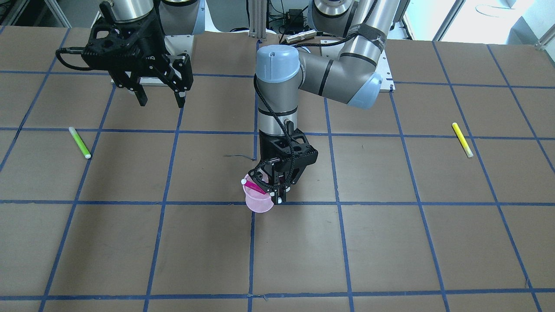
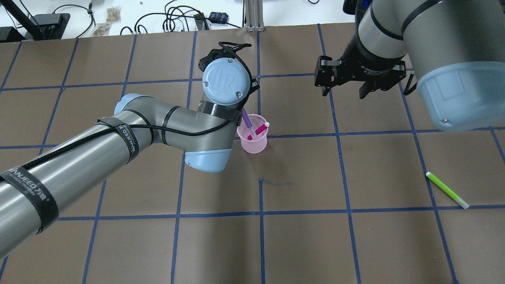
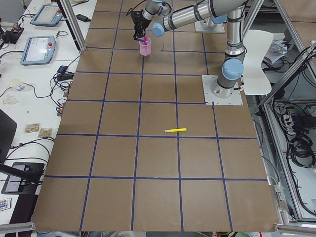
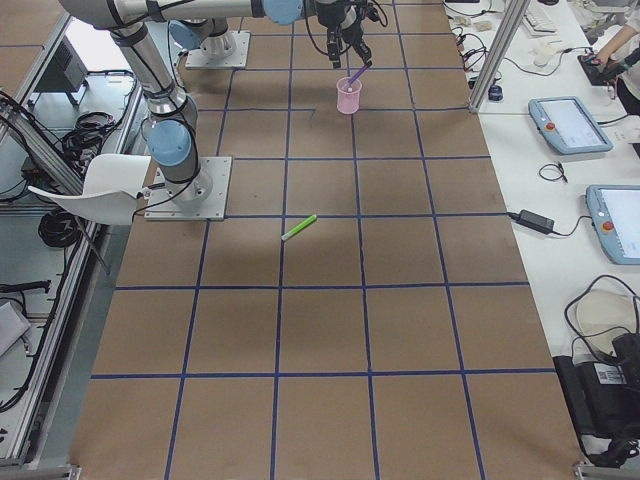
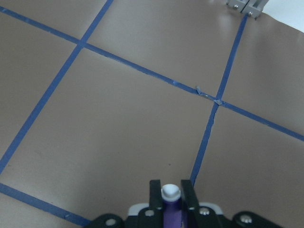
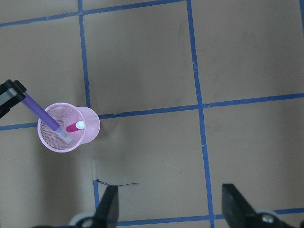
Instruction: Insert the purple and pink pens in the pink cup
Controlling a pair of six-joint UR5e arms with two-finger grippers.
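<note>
You see the pink mesh cup (image 6: 92,125) standing on the brown taped worktop (image 6: 247,57). A pink white-capped pen (image 6: 73,127) sits inside, a slim purple pen (image 6: 39,109) leans in, and the right hand (image 6: 170,192) is spread wide.

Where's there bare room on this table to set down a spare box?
Free: the squares between the pink cup and the green pen, and those between cup and yellow pen. Crowded: right at the cup, where the left tool holds the purple pen beside the pink pen.

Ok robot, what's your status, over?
Left claw shut on purple pen, its tip down in pink cup. Pink pen already in cup. Right claw open, off to the side. Green pen, yellow pen lie far off.
</note>
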